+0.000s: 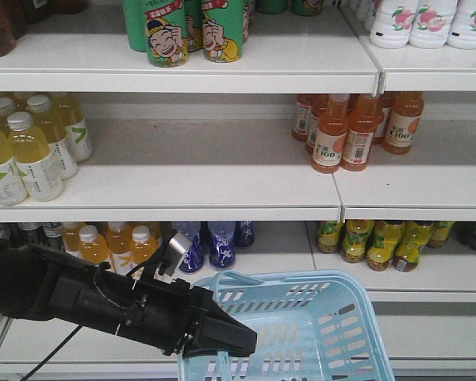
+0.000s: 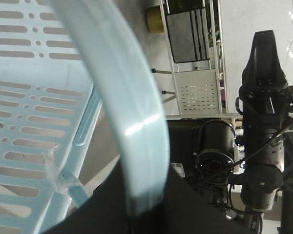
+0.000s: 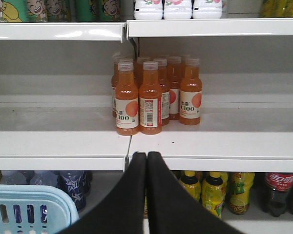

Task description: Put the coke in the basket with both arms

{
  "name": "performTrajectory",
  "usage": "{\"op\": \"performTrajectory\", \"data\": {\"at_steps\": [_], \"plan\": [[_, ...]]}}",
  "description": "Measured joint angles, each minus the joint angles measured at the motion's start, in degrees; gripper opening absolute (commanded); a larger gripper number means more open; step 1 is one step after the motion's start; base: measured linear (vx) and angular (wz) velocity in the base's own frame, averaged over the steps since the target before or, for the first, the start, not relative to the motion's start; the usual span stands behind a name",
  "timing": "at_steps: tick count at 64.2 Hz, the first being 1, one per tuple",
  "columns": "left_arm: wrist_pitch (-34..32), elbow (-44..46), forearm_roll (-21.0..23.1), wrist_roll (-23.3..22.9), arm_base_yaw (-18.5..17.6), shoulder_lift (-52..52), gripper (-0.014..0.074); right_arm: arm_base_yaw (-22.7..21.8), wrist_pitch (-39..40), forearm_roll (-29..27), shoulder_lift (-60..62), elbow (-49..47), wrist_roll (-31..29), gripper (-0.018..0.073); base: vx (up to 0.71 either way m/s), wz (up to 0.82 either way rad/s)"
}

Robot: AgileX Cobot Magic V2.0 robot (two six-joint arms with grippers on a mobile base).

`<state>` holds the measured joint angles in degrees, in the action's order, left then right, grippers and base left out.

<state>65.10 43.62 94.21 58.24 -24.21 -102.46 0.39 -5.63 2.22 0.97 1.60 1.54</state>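
Black left arm (image 1: 103, 298) fills the front view's lower left. Its left fingers (image 1: 234, 337) hold the handle of the pale blue slotted basket (image 1: 357, 309), which is upright, mouth up and cut off below, so its long axis is unclear.

Left wrist view: the blurred blue handle (image 2: 132, 112) passes between those fingers, clasped.

Right wrist view: right fingers (image 3: 136, 185) are pressed together, empty; a basket corner shows lower left.

The basket (image 1: 301, 277) sits low before the shelves (image 1: 182, 190), my left gripper (image 1: 242, 341) at its left side. Juice bottles (image 3: 151, 97) stand on the middle shelf, behind my right gripper (image 3: 146, 158).
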Motion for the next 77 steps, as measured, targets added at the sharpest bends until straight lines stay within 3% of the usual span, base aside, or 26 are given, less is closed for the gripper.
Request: {"op": "performTrajectory", "data": {"at_steps": [77], "plan": [[-0.3,0.0,-0.1,-0.1,0.0,0.0,-0.0006,0.0,0.0,0.0,0.0,0.0,0.0,-0.0010,-0.09,-0.38]]}}
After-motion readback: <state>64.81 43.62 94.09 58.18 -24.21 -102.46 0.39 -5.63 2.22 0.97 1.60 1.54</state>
